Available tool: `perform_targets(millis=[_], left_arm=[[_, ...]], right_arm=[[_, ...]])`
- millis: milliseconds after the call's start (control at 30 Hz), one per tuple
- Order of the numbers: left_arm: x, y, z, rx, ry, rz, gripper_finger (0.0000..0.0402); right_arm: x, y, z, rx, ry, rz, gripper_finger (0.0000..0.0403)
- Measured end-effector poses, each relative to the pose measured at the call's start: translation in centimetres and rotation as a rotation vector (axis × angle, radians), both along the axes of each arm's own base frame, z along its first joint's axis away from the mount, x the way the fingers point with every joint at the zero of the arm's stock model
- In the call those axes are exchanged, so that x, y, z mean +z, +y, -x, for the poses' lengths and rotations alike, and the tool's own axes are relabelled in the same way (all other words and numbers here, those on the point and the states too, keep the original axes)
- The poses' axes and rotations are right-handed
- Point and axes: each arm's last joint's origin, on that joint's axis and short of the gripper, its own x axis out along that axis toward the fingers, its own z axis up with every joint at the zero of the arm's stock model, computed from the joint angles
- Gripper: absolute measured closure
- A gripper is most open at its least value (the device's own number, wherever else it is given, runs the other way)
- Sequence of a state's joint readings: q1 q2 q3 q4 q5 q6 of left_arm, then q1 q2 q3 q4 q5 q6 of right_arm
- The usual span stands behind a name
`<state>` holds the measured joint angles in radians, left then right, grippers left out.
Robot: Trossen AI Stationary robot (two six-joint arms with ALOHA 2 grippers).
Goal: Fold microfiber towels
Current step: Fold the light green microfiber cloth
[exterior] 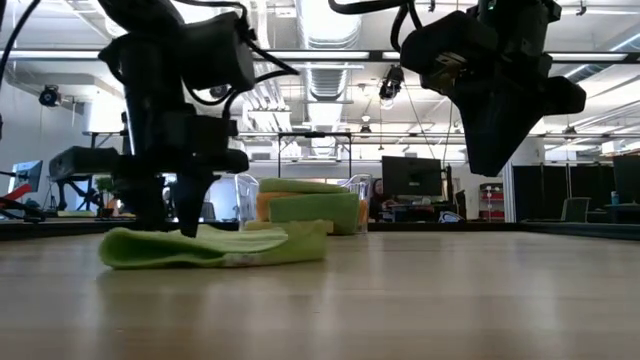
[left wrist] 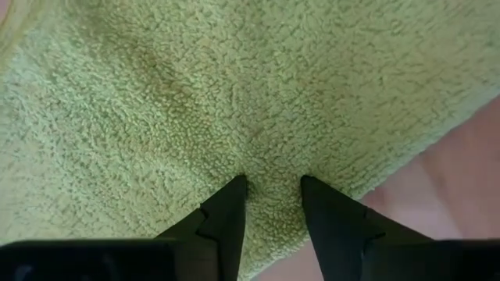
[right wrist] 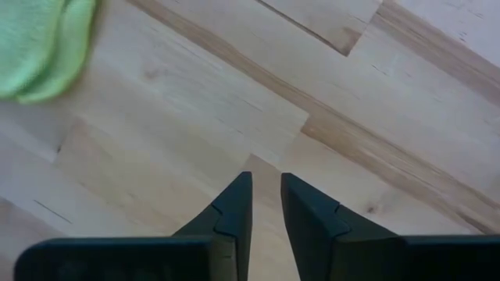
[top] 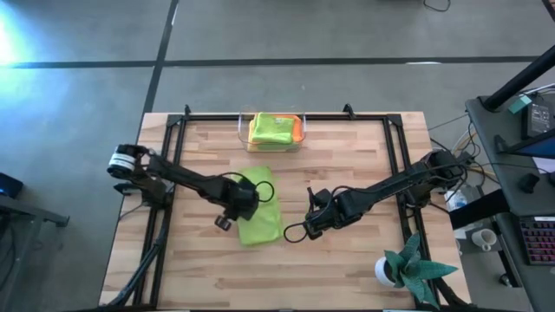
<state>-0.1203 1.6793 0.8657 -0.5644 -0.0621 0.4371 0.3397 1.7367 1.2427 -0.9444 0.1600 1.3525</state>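
A lime green microfiber towel (top: pixel 260 221) lies folded in layers in the middle of the wooden table (top: pixel 347 165); the low view shows it as a flat stack (exterior: pixel 230 248). My left gripper (top: pixel 236 208) points down over the towel's left part, its fingers apart (left wrist: pixel 272 183). My right gripper (top: pixel 305 225) hangs above bare wood to the towel's right, with only a narrow gap between its fingers (right wrist: pixel 266 178) and nothing in it. A corner of the towel (right wrist: pixel 39 47) shows in the right wrist view. My left gripper comes from above, pointing down. Both fingertips (left wrist: pixel 234 195) rest on the towel's top layer (left wrist: pixel 269 156), close to one edge of the towel (left wrist: pixel 375 183). Pile shows in the gap between them. The towel lies flat on the table (exterior: pixel 150 245).
A clear plastic bin (top: pixel 271 130) at the table's far edge holds folded towels, yellow-green on top with orange beside (exterior: pixel 300 205). A teal spiky plant in a white pot (top: pixel 412 269) stands at the near right corner. Black frame rails (top: pixel 395 147) run along the table's sides.
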Motion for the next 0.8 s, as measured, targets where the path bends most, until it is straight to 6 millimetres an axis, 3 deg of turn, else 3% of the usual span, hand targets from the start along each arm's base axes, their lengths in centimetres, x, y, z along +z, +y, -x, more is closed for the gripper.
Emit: perform_targets(millis=[200,500,800], left_arm=[[2.2,0.3,0.9,0.001,-0.048,-0.071,0.0286],[8.0,0.6,2.9,0.157,-0.304,0.004,0.0285],[10.3,0.3,5.9,0.256,-0.302,0.053,0.0285]], right_arm=[[0.0,0.0,0.0,0.003,-0.003,0.000,0.0336],[-0.3,0.0,0.0,0.059,0.003,0.011,0.0335],[-0.3,0.1,-0.5,0.260,-0.034,0.044,0.0321]])
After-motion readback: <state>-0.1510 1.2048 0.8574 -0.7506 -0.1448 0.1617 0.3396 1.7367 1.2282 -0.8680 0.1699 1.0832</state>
